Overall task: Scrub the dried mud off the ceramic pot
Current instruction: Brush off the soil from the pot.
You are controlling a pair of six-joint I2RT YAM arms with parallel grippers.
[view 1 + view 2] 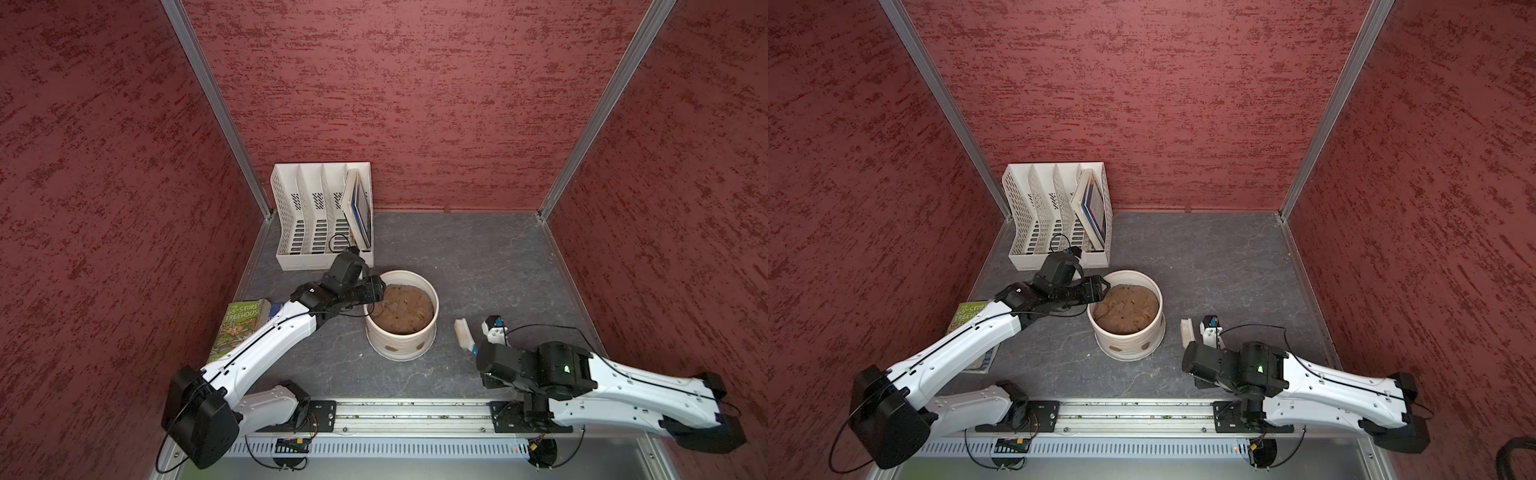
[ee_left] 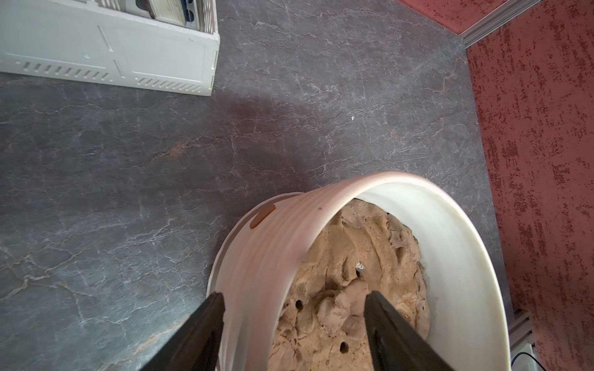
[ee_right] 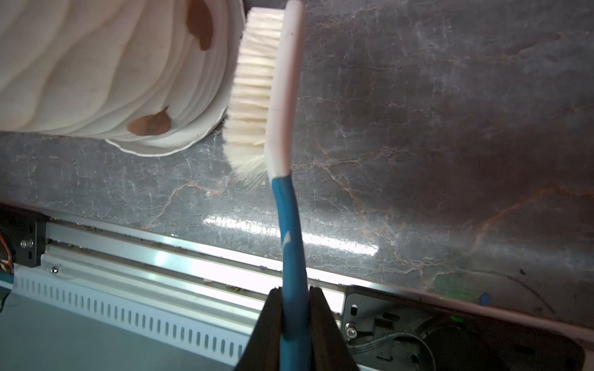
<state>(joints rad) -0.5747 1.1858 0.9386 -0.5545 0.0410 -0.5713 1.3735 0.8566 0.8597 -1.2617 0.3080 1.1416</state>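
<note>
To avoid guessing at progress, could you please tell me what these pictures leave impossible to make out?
Ceramic pot, much of its far outer wall: hidden by its own rim in both top views; more dried mud could sit there.
Right gripper: jaws hidden beneath its own wrist in both top views.
Book in rack: title too small, top views.

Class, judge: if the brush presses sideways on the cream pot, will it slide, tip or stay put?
Probably stays put: the ceramic pot is wide, squat and filled with a brown mound, so likely heavy. Tipping seems unlikely; the left gripper straddling its rim could steady it.
</note>
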